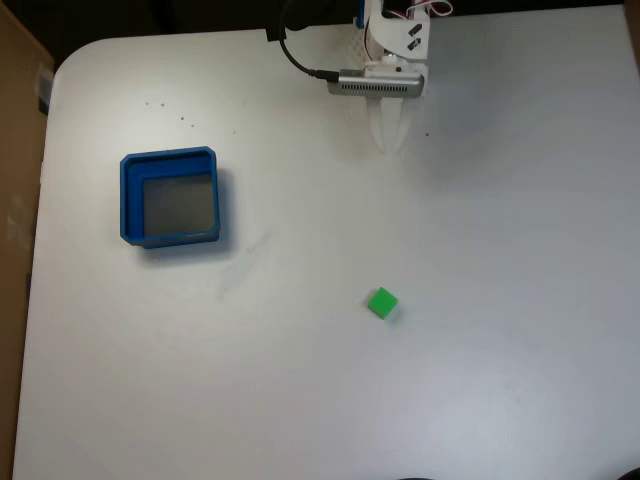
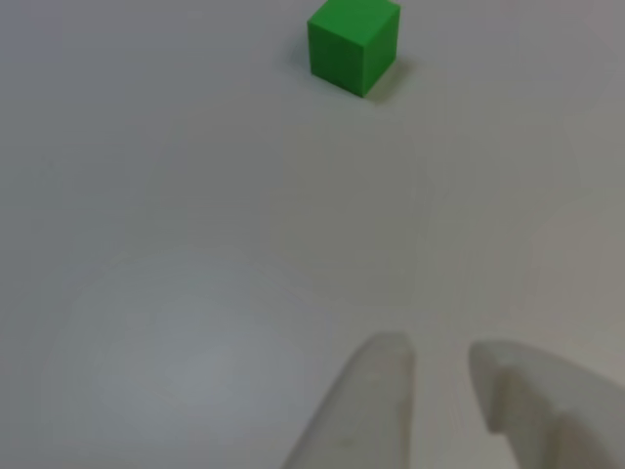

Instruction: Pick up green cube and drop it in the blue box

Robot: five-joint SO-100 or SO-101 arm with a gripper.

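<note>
The green cube (image 1: 382, 303) rests on the white table, right of centre in the fixed view. In the other view the green cube (image 2: 354, 45) sits at the top, far ahead of the fingertips. The blue box (image 1: 172, 197) stands at the left of the fixed view, its grey floor bare. My gripper (image 1: 390, 143) hangs at the back of the table, well behind the cube. In the other view the gripper (image 2: 439, 357) shows two white fingers with a narrow gap between the tips and nothing held.
A black cable (image 1: 297, 55) loops by the arm's base at the top. The white table (image 1: 500, 250) has a rounded back-left corner, with a brown surface (image 1: 15, 200) beyond its left edge.
</note>
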